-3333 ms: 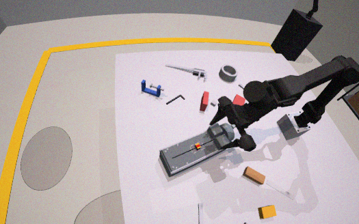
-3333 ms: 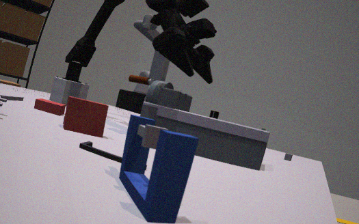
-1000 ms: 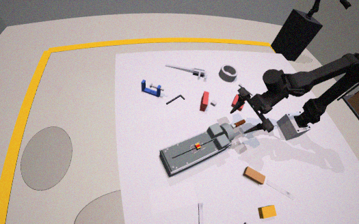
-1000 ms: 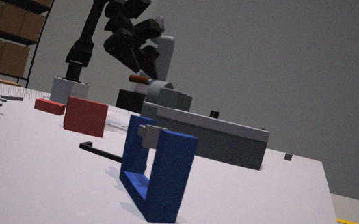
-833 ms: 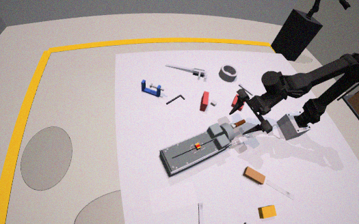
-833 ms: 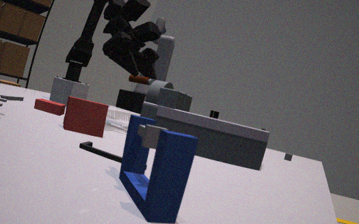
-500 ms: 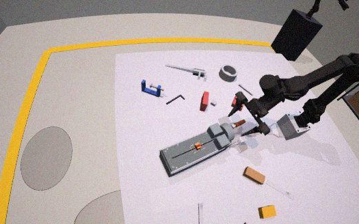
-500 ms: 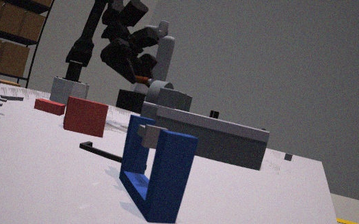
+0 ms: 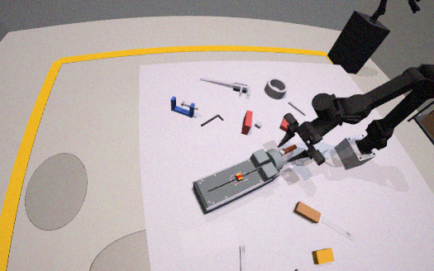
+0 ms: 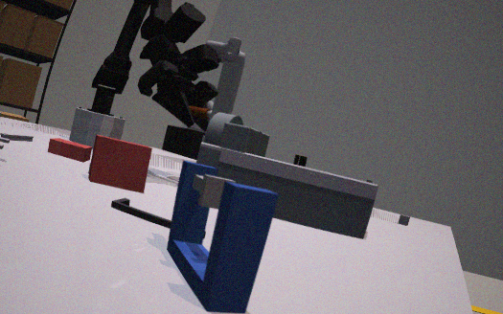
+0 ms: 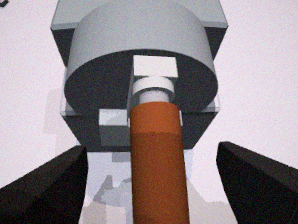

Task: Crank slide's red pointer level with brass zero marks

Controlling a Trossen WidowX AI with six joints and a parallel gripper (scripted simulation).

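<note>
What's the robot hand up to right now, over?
Gripper partly open, fingers either side of orange-brown crank handle. Handle not gripped. Nothing seen between fingers and handle.

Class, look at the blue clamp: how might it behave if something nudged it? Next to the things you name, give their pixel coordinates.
The blue clamp [image 9: 182, 111] [image 10: 240, 249] would probably keep its shape, as its thick, square-cut frame looks rigid. It seems unlikely to roll, since it rests on a flat bar. A push high on one of its upright arms might tip it, because they rise well above that narrow base.

Wrist camera looks closely (top view, farther).
</note>
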